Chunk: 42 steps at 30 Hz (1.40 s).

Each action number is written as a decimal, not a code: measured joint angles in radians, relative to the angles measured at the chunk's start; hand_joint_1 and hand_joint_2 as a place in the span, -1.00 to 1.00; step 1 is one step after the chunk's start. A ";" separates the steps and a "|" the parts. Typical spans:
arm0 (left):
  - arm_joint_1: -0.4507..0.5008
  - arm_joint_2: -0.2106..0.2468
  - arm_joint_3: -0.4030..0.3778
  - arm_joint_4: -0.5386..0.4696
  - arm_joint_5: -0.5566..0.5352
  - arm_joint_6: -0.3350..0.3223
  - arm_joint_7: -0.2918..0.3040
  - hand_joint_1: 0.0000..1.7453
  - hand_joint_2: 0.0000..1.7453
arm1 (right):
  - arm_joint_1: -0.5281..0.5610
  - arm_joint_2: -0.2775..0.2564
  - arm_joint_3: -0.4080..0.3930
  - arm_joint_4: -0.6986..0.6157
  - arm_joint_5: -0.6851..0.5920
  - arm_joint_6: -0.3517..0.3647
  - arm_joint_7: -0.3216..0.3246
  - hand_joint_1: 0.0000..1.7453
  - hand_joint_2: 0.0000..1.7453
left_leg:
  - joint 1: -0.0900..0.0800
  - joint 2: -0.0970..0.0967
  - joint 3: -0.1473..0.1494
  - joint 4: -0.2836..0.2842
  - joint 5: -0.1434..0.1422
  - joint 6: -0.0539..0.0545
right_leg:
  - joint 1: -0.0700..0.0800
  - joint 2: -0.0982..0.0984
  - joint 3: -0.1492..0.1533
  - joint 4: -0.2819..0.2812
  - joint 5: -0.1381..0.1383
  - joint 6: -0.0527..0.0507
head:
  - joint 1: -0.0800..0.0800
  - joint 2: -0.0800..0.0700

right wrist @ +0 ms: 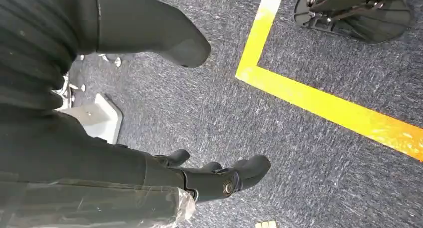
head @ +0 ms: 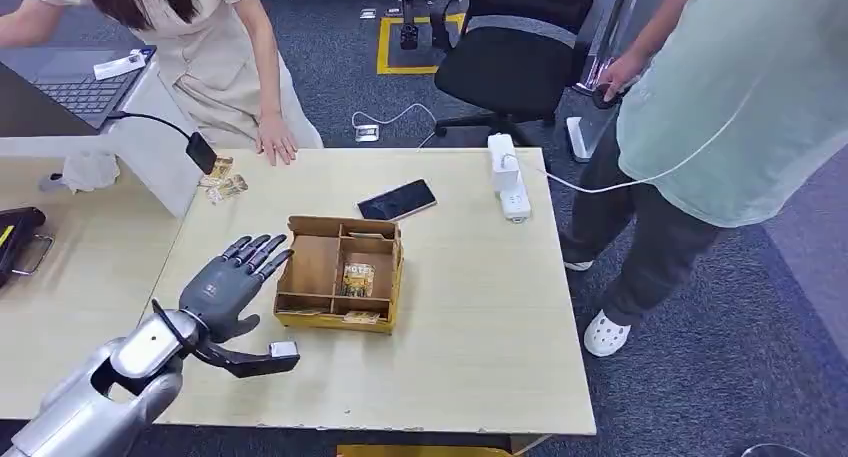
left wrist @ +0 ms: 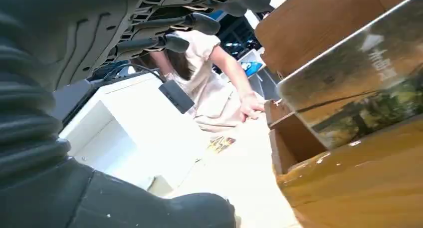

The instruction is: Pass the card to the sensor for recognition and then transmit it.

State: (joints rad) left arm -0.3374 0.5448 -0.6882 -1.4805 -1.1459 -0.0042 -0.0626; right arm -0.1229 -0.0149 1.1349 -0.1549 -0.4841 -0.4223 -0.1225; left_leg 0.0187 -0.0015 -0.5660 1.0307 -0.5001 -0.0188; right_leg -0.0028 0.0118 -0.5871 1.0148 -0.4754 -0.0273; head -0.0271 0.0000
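A small gold-printed card [head: 358,278] lies in a compartment of the open cardboard box [head: 385,312] at the table's middle. My left hand [head: 228,285] hovers just left of the box, fingers stretched toward its far-left corner, thumb spread, holding nothing. The left wrist view has the box wall [left wrist: 349,103] close beside the fingers [left wrist: 189,23]. The black sensor [head: 200,152] hangs on a cable off a white stand at the table's back left, also visible as the sensor [left wrist: 175,96]. My right hand [right wrist: 199,113] hangs over the carpet, thumb and fingers apart, empty.
Two more cards [head: 224,177] lie under the sensor. A phone [head: 397,199] and a white power strip [head: 508,175] sit behind the box. One person leans a hand [head: 275,139] on the far table edge; another stands at the right [head: 720,107]. A laptop [head: 70,82] is back left.
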 joint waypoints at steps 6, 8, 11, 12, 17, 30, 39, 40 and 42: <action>-0.024 0.048 -0.002 -0.026 0.043 -0.035 -0.011 -1.00 1.00 | 0.000 0.000 0.000 0.000 -0.001 0.002 0.000 -1.00 1.00 | 0.000 0.000 0.000 0.000 0.000 0.000 | 0.000 0.000 0.000 0.000 0.000 0.000 | 0.000 0.000; -0.028 0.058 -0.002 -0.034 0.045 -0.038 -0.013 -1.00 1.00 | 0.000 0.000 0.000 0.000 -0.001 0.002 0.000 -1.00 1.00 | 0.000 0.000 0.000 0.000 0.000 0.000 | 0.000 0.000 0.000 0.000 0.000 0.000 | 0.000 0.000; -0.033 0.067 -0.003 -0.041 0.051 -0.048 -0.016 -1.00 1.00 | 0.000 0.000 0.000 0.000 -0.001 0.002 0.000 -1.00 1.00 | 0.000 0.000 0.000 0.000 0.000 0.000 | 0.000 0.000 0.000 0.000 0.000 0.000 | 0.000 0.000; -0.037 0.075 -0.005 -0.044 0.056 -0.056 -0.021 -1.00 1.00 | 0.000 0.000 0.000 0.000 -0.002 0.002 0.000 -1.00 1.00 | 0.000 0.000 0.000 0.000 0.000 0.000 | 0.000 0.000 0.000 0.000 0.000 0.000 | 0.000 0.000; -0.069 0.121 -0.018 -0.074 0.150 -0.137 -0.060 -1.00 1.00 | -0.001 0.000 0.001 0.000 -0.005 0.003 0.006 -1.00 1.00 | 0.000 0.000 0.000 0.000 0.000 0.000 | 0.000 0.000 0.000 0.000 0.000 0.000 | 0.000 0.000; -0.132 0.206 -0.065 -0.120 0.278 -0.232 -0.079 -1.00 1.00 | -0.009 0.000 0.007 0.000 -0.007 0.006 0.007 -1.00 1.00 | 0.000 0.001 0.000 0.000 0.000 0.000 | 0.000 0.001 0.000 0.000 0.000 0.000 | 0.000 0.000; -0.177 0.359 -0.151 -0.251 0.457 -0.293 -0.126 -1.00 1.00 | -0.019 0.000 0.026 0.000 -0.011 0.012 0.013 -1.00 1.00 | 0.000 0.000 0.000 0.000 0.000 0.000 | 0.000 0.000 0.000 0.000 0.000 0.000 | 0.000 0.000; -0.179 0.358 -0.160 -0.255 0.457 -0.295 -0.126 -1.00 1.00 | -0.022 0.000 0.026 0.000 -0.010 0.015 0.014 -1.00 1.00 | 0.000 0.000 0.000 0.000 0.000 0.000 | 0.000 0.000 0.000 0.000 0.000 0.000 | 0.000 0.000; -0.183 0.352 -0.178 -0.257 0.448 -0.296 -0.126 -1.00 1.00 | -0.025 0.000 0.026 0.000 -0.005 0.019 0.017 -1.00 1.00 | 0.000 0.001 0.000 0.000 0.000 0.000 | 0.000 0.001 0.000 0.000 0.000 0.000 | 0.000 0.000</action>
State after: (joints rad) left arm -0.5205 0.8964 -0.8666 -1.7372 -0.6981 -0.3002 -0.1881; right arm -0.1477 -0.0149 1.1612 -0.1549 -0.4887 -0.4036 -0.1057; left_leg 0.0186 -0.0008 -0.5658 1.0310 -0.5001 -0.0188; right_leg -0.0028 0.0123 -0.5870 1.0147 -0.4753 -0.0273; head -0.0275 -0.0004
